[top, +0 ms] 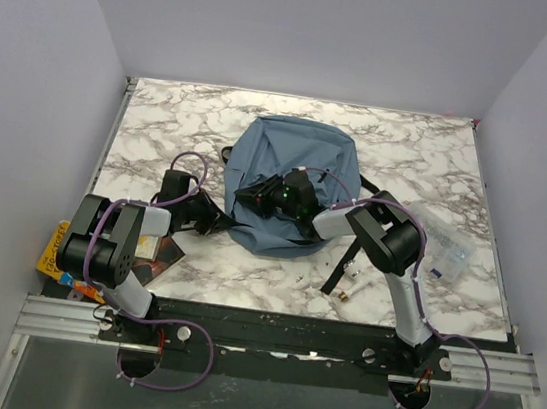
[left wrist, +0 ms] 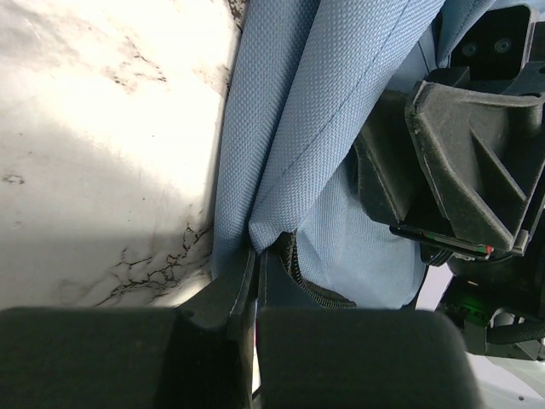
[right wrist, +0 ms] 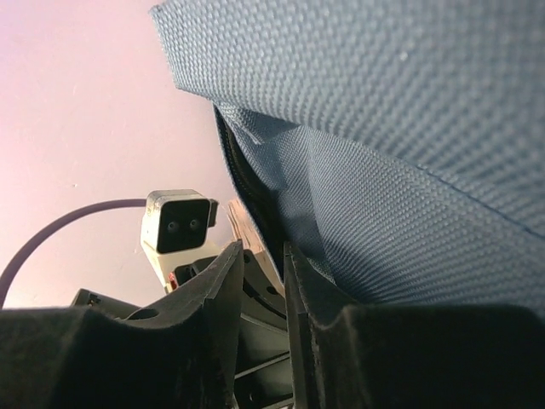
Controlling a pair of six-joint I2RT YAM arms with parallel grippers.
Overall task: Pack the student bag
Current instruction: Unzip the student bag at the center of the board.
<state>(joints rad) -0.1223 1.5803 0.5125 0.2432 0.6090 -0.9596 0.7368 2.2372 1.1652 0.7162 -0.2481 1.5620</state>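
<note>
Student bag lies mid-desk; both end effectors are on its near side.

Your left end effector is pressed together, pinching a fold of blue fabric beside the zipper. Your right end effector shows a narrow gap with the bag's edge running into it; whether it grips, you cannot tell. The top view hides both sets of fingertips against the bag. Count: one bag, one loose black strap, one clear case on the right, and one orange box cut off behind the left arm. Two small pale items are too small to identify.
</note>
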